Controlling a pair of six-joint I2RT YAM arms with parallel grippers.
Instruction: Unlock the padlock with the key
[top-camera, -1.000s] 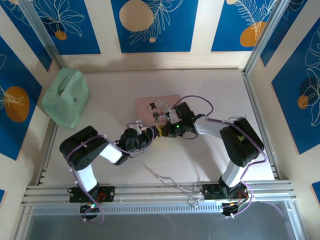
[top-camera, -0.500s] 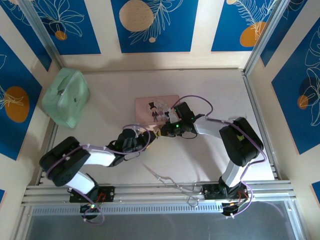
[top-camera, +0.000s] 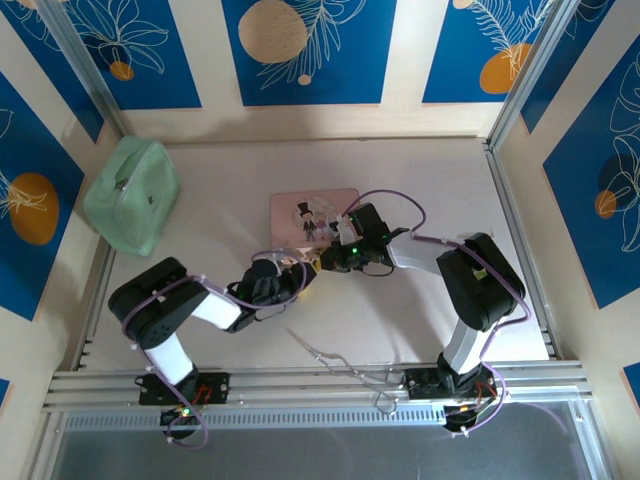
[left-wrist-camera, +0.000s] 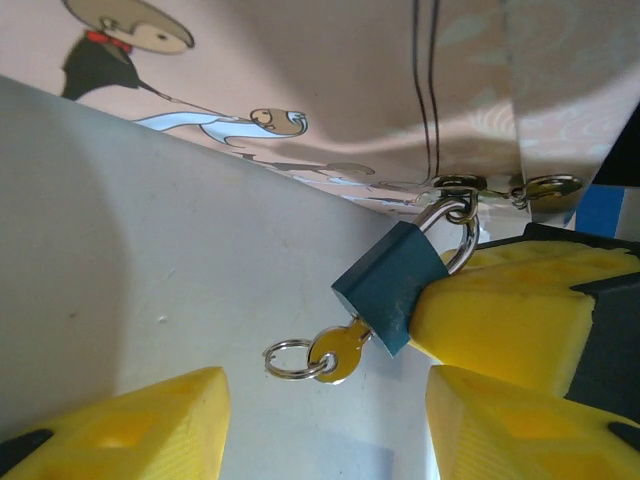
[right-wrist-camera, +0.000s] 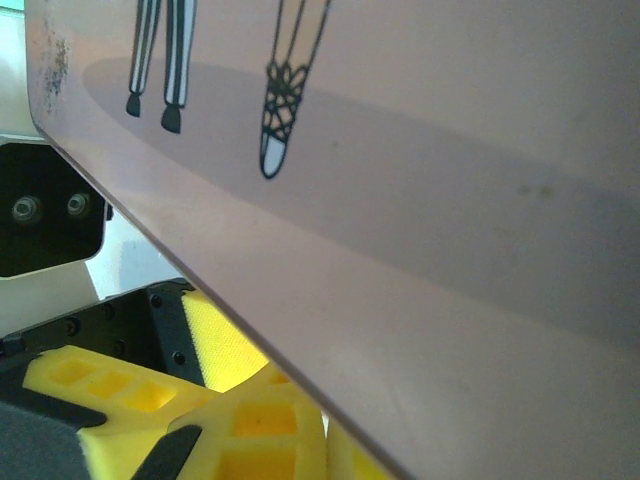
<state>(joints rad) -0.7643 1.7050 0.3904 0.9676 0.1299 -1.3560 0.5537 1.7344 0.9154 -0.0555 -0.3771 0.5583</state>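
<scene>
The tiny blue padlock (left-wrist-camera: 390, 285) hangs by its silvery shackle (left-wrist-camera: 462, 235) from the clasp of the pink picture box (left-wrist-camera: 330, 90). A brass key (left-wrist-camera: 340, 352) with a small ring (left-wrist-camera: 288, 360) sticks in the padlock's underside. My left gripper (left-wrist-camera: 325, 405) is open, its yellow fingers (left-wrist-camera: 120, 430) on either side of the key and touching nothing. My right gripper (top-camera: 328, 260) is shut on the padlock, with one yellow finger (left-wrist-camera: 500, 310) pressed against the body. In the right wrist view the box (right-wrist-camera: 400, 200) hides most of that grip. In the top view the left gripper (top-camera: 296, 276) faces the right one.
The pink box (top-camera: 310, 214) lies mid-table just behind both grippers. A mint-green pouch (top-camera: 130, 195) sits at the far left by the wall. A thin silvery wire-like tool (top-camera: 330, 355) lies near the front rail. Walls close in both sides.
My left arm's elbow swung out to the left, then came partly back. Both grippers stayed at the box's front edge by the padlock.
</scene>
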